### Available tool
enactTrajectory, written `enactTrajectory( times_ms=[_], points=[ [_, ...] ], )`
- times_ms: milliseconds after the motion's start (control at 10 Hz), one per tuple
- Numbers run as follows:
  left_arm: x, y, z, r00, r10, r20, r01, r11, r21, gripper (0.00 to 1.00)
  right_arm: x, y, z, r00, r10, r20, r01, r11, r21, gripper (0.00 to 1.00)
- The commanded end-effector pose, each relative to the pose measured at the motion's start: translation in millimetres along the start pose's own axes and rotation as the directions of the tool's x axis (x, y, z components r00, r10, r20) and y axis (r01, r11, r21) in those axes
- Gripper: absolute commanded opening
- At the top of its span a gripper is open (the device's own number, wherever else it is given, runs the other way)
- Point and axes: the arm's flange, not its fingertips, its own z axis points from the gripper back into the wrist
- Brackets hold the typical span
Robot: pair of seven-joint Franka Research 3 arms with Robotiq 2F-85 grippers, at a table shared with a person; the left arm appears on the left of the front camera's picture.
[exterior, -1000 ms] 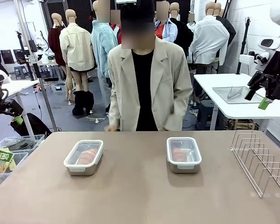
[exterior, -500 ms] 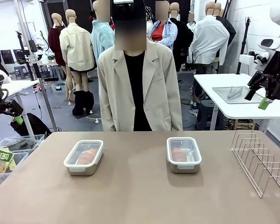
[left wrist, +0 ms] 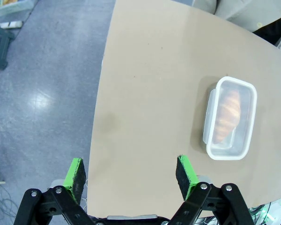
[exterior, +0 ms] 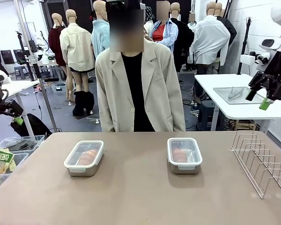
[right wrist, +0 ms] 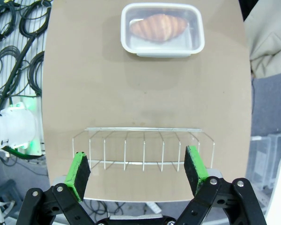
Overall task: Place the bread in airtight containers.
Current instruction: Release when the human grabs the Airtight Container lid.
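Both sets of fingers are hanging wide apart with nothing between them. Ahead of the left fingers (left wrist: pixel 130 176), off toward the one on the picture's right, a lidded container (left wrist: pixel 230 118) is sitting on the bench (left wrist: pixel 150 93) with a roll (left wrist: pixel 226 115) showing through its clear lid. Just beyond the right fingers (right wrist: pixel 138 168) a wire rack (right wrist: pixel 143 147) is standing, and farther past it the other container (right wrist: pixel 162 29) is holding its roll (right wrist: pixel 159 26). From the front, both tins are lying well apart before a person (exterior: pixel 139 91) in a beige jacket; that angle blurs the ridges the wrist cameras are showing.
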Motion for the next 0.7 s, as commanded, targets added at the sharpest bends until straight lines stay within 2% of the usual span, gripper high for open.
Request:
enactTrajectory(
  times_ms=[0, 600],
  points=[
    [0.4, 1.6, 1.1, 1.0, 0.002, 0.001, -0.002, 1.0, 0.008, 1.0, 1.4, 0.9, -1.5, 1.0, -0.019, -0.009, 0.019, 1.0, 0.014, 1.0],
    [0.4, 1.6, 1.1, 1.0, 0.002, 0.001, -0.002, 1.0, 0.008, 1.0, 1.4, 0.9, -1.5, 1.0, -0.019, -0.009, 0.019, 1.0, 0.014, 1.0]
  ],
)
